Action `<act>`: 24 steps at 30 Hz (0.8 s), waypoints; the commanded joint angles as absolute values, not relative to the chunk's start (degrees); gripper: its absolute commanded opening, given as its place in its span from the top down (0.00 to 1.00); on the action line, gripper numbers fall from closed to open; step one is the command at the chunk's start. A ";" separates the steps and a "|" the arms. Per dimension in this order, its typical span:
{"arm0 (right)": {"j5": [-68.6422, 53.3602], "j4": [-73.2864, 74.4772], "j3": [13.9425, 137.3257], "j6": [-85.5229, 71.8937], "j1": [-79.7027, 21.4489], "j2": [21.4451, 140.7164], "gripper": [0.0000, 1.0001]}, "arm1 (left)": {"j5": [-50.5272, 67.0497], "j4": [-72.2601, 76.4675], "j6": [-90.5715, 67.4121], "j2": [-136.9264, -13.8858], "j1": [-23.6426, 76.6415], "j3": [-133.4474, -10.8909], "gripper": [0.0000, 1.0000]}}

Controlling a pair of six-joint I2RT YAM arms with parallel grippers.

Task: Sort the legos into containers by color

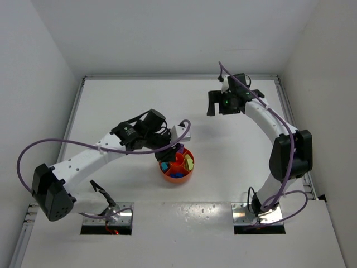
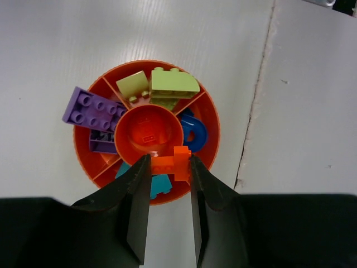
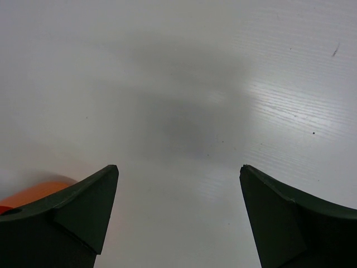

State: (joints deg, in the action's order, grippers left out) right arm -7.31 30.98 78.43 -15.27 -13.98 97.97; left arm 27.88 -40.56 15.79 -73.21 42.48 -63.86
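**Left tool gripping orange brick over tray; right tool open**

1. Left tool (image 2: pixel 170 167): the jaws are closed on an orange brick (image 2: pixel 170 163), one finger on each end. The brick hangs above the near side of the tray (image 2: pixel 139 63), at the near edge of the central cup (image 2: pixel 148 120). In the top view, the left tool (image 1: pixel 173 152) is directly over the tray (image 1: pixel 177 181).

2. Right tool (image 3: pixel 178 173): the jaws are spread wide with nothing between them, above bare bench (image 3: pixel 184 84). In the top view, the right tool (image 1: pixel 215 105) is well apart from the tray, at the far right of the bench (image 1: pixel 128 95).

3. Tray contents, left wrist view:
- Cup: orange pieces.
- Left wedge: a purple plate (image 2: pixel 92 109) that overhangs the rim.
- Far wedge: lime bricks (image 2: pixel 174 82).
- Right wedge: a blue brick (image 2: pixel 195 133).
- Near wedge: a teal brick (image 2: pixel 160 185), partly hidden by the left tool's fingers.
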 commanded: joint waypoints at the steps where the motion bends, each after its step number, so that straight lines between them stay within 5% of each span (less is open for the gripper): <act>1: -9.13 30.15 78.22 -16.35 -13.01 97.38 0.10 | 29.01 -39.99 16.35 -73.74 44.12 -63.72 0.84; 24: -11.25 29.62 77.17 -16.35 -11.95 97.38 0.08 | 21.01 -36.65 14.16 -80.15 47.02 -65.57 0.84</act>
